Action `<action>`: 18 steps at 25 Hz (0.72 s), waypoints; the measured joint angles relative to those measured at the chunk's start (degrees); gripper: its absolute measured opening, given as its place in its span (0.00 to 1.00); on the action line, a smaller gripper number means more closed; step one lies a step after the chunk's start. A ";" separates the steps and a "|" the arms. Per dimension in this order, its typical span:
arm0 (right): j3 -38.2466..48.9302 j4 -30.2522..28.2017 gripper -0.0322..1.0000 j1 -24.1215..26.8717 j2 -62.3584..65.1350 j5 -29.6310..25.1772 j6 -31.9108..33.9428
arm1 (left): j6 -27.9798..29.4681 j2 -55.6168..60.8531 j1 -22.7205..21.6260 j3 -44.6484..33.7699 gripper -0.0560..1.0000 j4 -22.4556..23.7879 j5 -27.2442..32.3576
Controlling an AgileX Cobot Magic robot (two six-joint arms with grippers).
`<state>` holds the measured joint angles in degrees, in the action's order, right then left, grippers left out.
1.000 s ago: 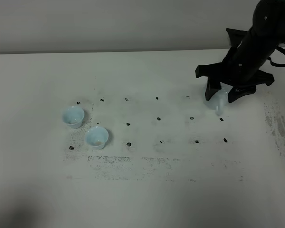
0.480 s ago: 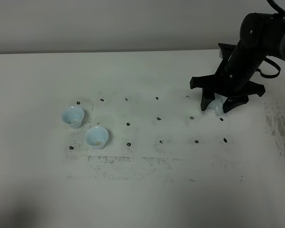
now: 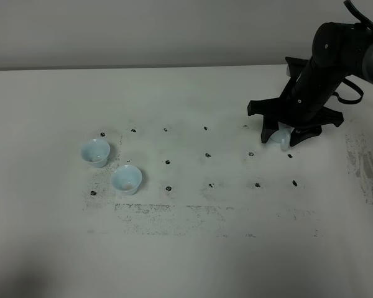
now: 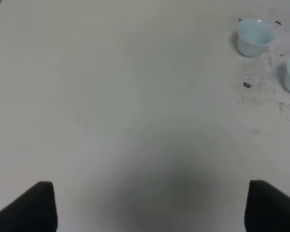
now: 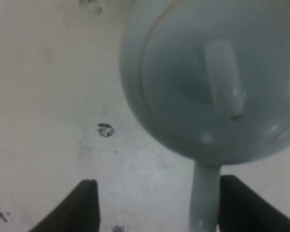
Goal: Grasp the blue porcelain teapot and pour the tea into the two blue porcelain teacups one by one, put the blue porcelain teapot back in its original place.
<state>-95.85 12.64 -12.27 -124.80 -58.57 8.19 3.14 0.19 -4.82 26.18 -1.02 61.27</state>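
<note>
Right hand [image 3: 282, 134] open over the blue porcelain teapot [image 3: 279, 139] at the frame's right.
Its fingers [image 5: 84, 208] stand either side of the loop handle [image 5: 205, 198]; the two blue porcelain teacups [image 3: 96, 152] [image 3: 127, 179] sit middle left on the table [image 3: 193, 248]; the left hand [image 4: 150, 208] is open.

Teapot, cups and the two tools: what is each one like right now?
Teapot: upright, lid on, not gripped.
Far cup: upright, not touching the other cup.
Near cup: upright, standing alone.
Left tool: open, holding nothing.
Right tool: open, one finger on each side of the teapot's handle.
</note>
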 joint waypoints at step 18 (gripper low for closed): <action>0.00 -3.02 0.53 0.00 -0.63 0.82 0.00 | 0.00 0.00 0.00 0.00 0.76 0.00 0.00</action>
<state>-95.85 9.62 -12.27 -125.43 -57.75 8.19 3.14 0.19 -4.82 26.18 -1.02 61.27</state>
